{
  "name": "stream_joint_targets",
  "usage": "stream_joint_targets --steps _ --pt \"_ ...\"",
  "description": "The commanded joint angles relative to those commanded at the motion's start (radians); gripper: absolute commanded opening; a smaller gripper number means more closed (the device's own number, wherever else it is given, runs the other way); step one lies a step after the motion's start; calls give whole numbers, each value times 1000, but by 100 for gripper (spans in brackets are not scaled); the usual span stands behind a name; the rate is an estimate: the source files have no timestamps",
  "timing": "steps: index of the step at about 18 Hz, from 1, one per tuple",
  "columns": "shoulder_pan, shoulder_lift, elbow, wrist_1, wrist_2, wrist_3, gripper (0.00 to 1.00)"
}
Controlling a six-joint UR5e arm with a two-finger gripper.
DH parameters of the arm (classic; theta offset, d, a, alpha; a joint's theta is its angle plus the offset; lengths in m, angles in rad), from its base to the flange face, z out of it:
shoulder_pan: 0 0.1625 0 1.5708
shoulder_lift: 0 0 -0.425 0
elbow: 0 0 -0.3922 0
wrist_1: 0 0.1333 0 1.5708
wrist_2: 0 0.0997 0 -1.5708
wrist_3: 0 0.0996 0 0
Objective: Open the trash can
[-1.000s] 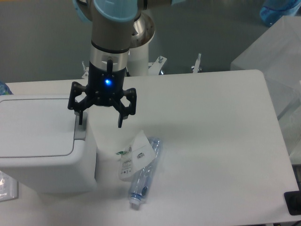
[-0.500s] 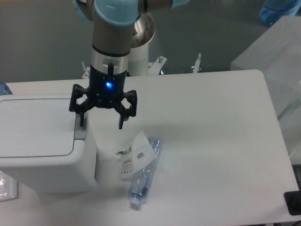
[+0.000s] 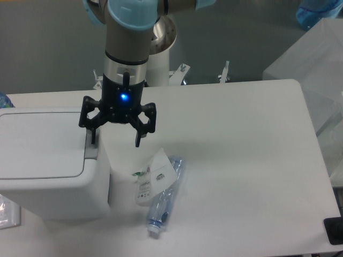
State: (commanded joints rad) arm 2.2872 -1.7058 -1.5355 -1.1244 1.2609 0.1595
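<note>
Over on the left, the big boxy white plastic trash can [image 3: 48, 176] with the flat rectangular lid is sitting on the white surface [image 3: 241, 160], lid down, grey push tab at its right edge. The black two-finger end effector [image 3: 116, 140] is hanging with fingers spread wide, one fingertip right over that tab. Just right of it, a crushed clear plastic bottle [image 3: 162, 195] is lying on its side.

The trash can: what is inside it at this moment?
Nothing inside shows: the trash can has its flat lid shut, which covers the interior. The open end effector hangs over the grey push tab. The crushed bottle lies outside, on the table.
</note>
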Motion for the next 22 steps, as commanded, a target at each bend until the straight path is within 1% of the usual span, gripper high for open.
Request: stream_joint_targets --steps 22 --pt "2 -12 -5 3 0 2 100"
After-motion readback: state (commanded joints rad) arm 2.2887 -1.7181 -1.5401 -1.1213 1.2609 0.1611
